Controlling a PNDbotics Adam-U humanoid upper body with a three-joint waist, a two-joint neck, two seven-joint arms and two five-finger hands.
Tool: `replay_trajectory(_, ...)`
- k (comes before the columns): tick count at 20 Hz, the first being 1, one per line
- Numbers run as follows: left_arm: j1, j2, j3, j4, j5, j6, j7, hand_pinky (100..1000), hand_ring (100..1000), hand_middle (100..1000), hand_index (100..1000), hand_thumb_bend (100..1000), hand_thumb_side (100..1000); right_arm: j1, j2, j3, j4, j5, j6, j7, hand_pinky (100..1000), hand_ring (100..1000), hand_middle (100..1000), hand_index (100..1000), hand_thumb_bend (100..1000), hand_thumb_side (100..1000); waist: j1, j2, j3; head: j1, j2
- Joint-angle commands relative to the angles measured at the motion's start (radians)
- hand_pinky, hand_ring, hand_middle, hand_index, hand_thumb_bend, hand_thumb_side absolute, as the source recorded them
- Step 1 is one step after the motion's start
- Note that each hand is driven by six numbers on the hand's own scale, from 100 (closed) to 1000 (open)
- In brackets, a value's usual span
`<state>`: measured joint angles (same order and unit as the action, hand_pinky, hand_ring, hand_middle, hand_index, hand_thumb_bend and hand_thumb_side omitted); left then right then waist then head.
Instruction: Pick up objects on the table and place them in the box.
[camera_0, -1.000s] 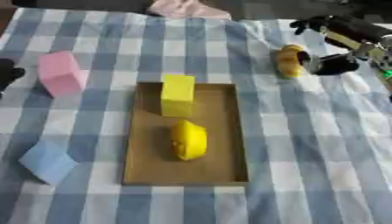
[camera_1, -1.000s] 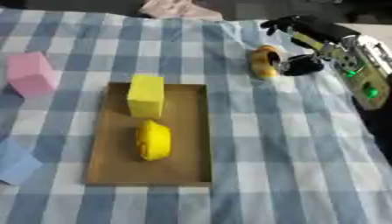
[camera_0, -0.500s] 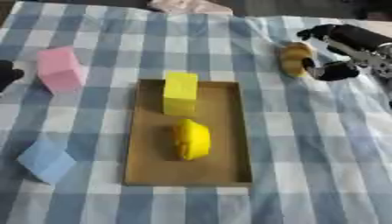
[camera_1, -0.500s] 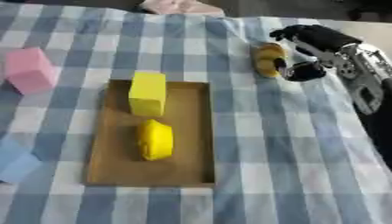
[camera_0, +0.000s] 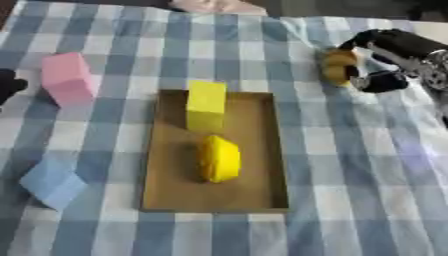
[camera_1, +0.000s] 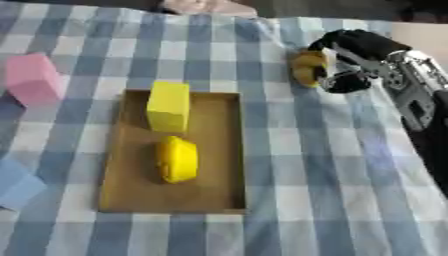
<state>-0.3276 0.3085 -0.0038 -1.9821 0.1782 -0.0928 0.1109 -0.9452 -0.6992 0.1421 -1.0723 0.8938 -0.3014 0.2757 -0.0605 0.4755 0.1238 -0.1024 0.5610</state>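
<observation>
Checked tablecloth (camera_0: 350, 150) beneath, right robot hand (camera_1: 354, 55) curls around brown-yellow object (camera_1: 308, 68).

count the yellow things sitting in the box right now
2: a yellow block at the far end of the box, and a rounded yellow thing just nearer, mid-box. None seem hidden.

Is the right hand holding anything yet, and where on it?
The right hand is curled around the small yellow-brown object on the cloth, fingers over its top, thumb at its right side. Whether it is actually gripped cannot be told.
</observation>
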Motion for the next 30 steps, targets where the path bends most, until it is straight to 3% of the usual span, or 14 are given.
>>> replay_trajectory(1, -0.012, 0.019, -0.001, -0.018, -0.004, -0.004, -0.004, 930, 737, 677, 847, 101, 785, -0.014, -0.017, -0.006, 0.008, 0.024, 0.006, -0.023, 854, 865, 561, 774, 100, 311, 0.003, -0.018, 0.003, -0.004, -0.014)
replay_trajectory(9, -0.015, 0.017, 0.0, -0.018, -0.003, -0.006, -0.005, 932, 737, 677, 843, 100, 780, -0.016, -0.007, -0.003, 0.033, 0.08, 0.003, -0.082, 800, 747, 467, 664, 100, 337, 0.001, -0.016, 0.009, -0.007, -0.015)
replay_trajectory(14, -0.018, 0.015, 0.0, -0.018, 0.001, -0.007, -0.006, 932, 737, 676, 842, 100, 776, -0.013, -0.005, -0.002, 0.034, 0.096, 0.006, -0.16, 757, 656, 419, 607, 100, 370, -0.002, -0.021, 0.012, -0.013, -0.017)
replay_trajectory(17, -0.018, 0.013, 0.0, -0.018, 0.003, -0.007, -0.008, 932, 737, 676, 842, 100, 772, -0.01, -0.001, -0.001, 0.04, 0.1, 0.012, -0.207, 753, 618, 410, 604, 100, 323, -0.002, -0.026, 0.014, -0.014, -0.016)
replay_trajectory(22, -0.011, 0.012, 0.003, -0.018, 0.005, -0.006, -0.008, 933, 737, 676, 842, 100, 767, -0.006, -0.011, 0.003, -0.003, 0.03, 0.0, -0.226, 753, 586, 401, 604, 100, 260, 0.001, -0.04, 0.003, -0.008, -0.004)
replay_trajectory(30, -0.004, 0.011, 0.005, -0.018, 0.01, -0.004, -0.01, 932, 738, 677, 841, 100, 753, 0.023, -0.057, 0.036, -0.184, -0.133, -0.013, -0.178, 758, 564, 403, 616, 100, 205, 0.006, -0.069, -0.025, 0.003, 0.014)
